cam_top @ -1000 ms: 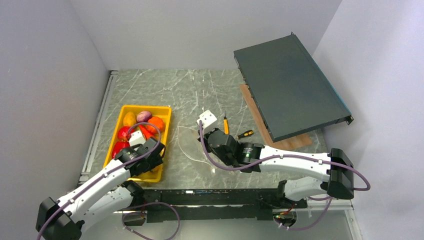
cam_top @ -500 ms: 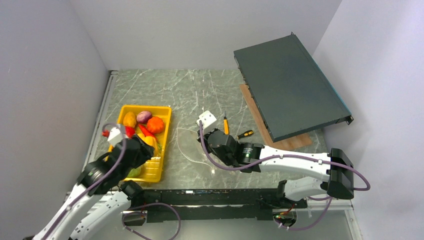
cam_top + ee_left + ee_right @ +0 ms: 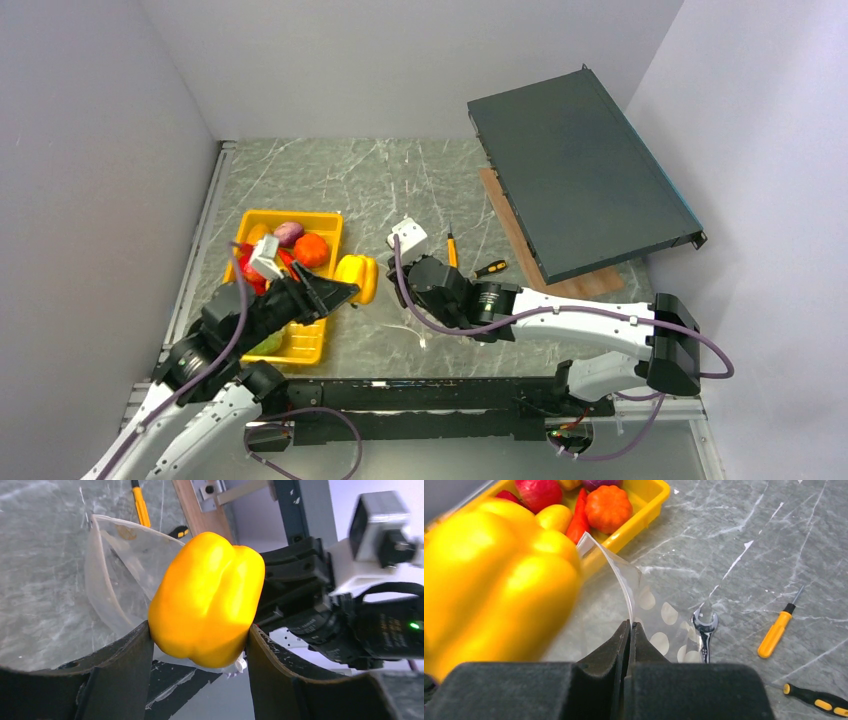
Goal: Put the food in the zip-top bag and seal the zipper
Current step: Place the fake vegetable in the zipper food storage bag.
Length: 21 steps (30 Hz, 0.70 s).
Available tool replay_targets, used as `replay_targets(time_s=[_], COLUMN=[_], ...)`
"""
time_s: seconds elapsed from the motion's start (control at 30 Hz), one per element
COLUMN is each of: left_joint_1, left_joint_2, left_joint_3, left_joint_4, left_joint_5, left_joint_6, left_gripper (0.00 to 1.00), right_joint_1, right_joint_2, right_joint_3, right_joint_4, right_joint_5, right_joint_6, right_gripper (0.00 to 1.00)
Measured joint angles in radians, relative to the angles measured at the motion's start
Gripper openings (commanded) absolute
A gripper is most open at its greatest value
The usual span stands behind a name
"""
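Note:
My left gripper is shut on a yellow pepper and holds it in the air just right of the yellow tray. In the left wrist view the pepper sits between both fingers, right in front of the clear zip-top bag. My right gripper is shut on the bag's mouth edge and holds it up, so the bag with white dots stands open. More food lies in the tray: an orange piece, a red pepper and a purple piece.
A steel wrench lies under the bag's far end. Two screwdrivers lie right of the bag. A dark flat box leans on a wooden board at the back right. White walls close in the table.
My left arm has lifted out of the tray with the yellow pepper and swung right to the bag's mouth. My right gripper has kept hold of the bag's edge.

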<state>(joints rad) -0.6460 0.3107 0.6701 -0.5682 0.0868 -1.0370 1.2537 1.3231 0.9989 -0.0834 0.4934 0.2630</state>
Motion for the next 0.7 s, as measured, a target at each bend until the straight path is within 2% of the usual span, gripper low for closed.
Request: replay_targets(time_s=[0.2,0.5,0.7], left_joint_1=[0.0,0.0,0.0], left_joint_2=[0.119,0.073,0.033], left_joint_3=[-0.072,-0.164,-0.171], left_joint_4=[0.103,0.114,0.114], left_joint_5=[0.064,0.073,0.064], left_joint_6=[-0.047,-0.102,-0.127], left_gripper=[0.02,0.02,0.22], right_joint_1=[0.0,0.0,0.0], right_joint_2=[-0.015,-0.076,-0.077], right_joint_3=[0.01,-0.007,-0.035], right_joint_4=[-0.003,0.058,0.1], right_joint_5=[-0.005,-0.016,-0.051], right_joint_6=[0.025,0.045,0.052], right_gripper=[0.0,0.0,0.0])
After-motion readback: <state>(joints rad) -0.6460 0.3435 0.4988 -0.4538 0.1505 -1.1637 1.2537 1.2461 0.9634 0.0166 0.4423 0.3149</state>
